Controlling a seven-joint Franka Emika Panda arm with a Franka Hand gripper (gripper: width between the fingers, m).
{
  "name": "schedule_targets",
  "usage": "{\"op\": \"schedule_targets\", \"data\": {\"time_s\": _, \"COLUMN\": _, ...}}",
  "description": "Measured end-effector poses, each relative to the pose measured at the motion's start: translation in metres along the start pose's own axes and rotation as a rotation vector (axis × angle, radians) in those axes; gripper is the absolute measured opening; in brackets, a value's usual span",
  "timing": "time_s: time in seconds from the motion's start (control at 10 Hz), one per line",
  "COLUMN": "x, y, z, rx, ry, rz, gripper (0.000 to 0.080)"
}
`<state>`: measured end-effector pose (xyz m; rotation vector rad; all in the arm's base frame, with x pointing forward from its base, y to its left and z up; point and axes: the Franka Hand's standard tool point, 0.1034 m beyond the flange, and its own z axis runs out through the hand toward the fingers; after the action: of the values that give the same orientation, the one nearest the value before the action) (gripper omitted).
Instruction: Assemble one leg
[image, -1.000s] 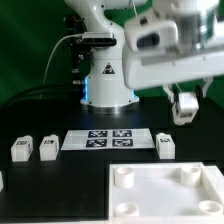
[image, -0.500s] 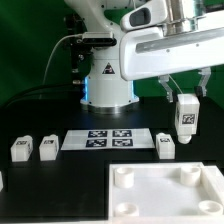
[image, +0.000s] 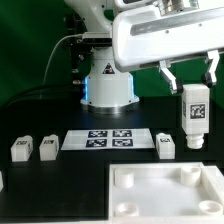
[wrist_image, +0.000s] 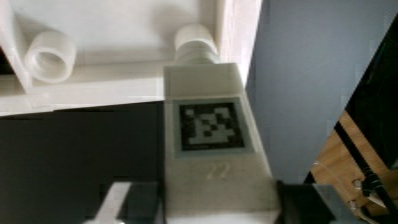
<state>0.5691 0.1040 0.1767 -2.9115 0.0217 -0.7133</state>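
My gripper (image: 190, 80) is shut on a leg (image: 195, 113), a white block with a square marker tag on its face, and holds it upright in the air at the exterior view's right, above the table. In the wrist view the same leg (wrist_image: 214, 130) fills the middle between the fingers (wrist_image: 128, 200), with its tag facing the camera. Below it lies the large white plate (image: 170, 190) with round corner sockets (wrist_image: 196, 42). Three more legs lie on the table: two at the exterior view's left (image: 22, 149), (image: 47, 148) and one (image: 166, 145) right of the marker board.
The marker board (image: 108, 138) lies flat in the middle of the black table. The arm's white base (image: 106, 80) stands behind it. A white part shows at the exterior view's left edge (image: 2, 180).
The gripper has moved forward and higher at the exterior view's right with the leg in it, and the leg now hangs upright and larger in view.
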Motion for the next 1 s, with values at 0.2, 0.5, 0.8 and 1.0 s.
{"op": "schedule_targets", "data": {"time_s": 0.2, "x": -0.005, "y": 0.001, "z": 0.001, "rx": -0.002, "ry": -0.007, "rz": 0.0, "gripper": 0.0299}}
{"op": "schedule_targets", "data": {"time_s": 0.5, "x": -0.001, "y": -0.005, "z": 0.01, "rx": 0.006, "ry": -0.013, "rz": 0.001, "gripper": 0.0299}}
{"op": "schedule_targets", "data": {"time_s": 0.8, "x": 0.019, "y": -0.01, "z": 0.039, "rx": 0.008, "ry": -0.009, "rz": -0.012, "gripper": 0.0299}}
{"op": "schedule_targets", "data": {"time_s": 1.0, "x": 0.015, "y": -0.01, "z": 0.055, "rx": 0.01, "ry": -0.018, "rz": -0.008, "gripper": 0.0299}}
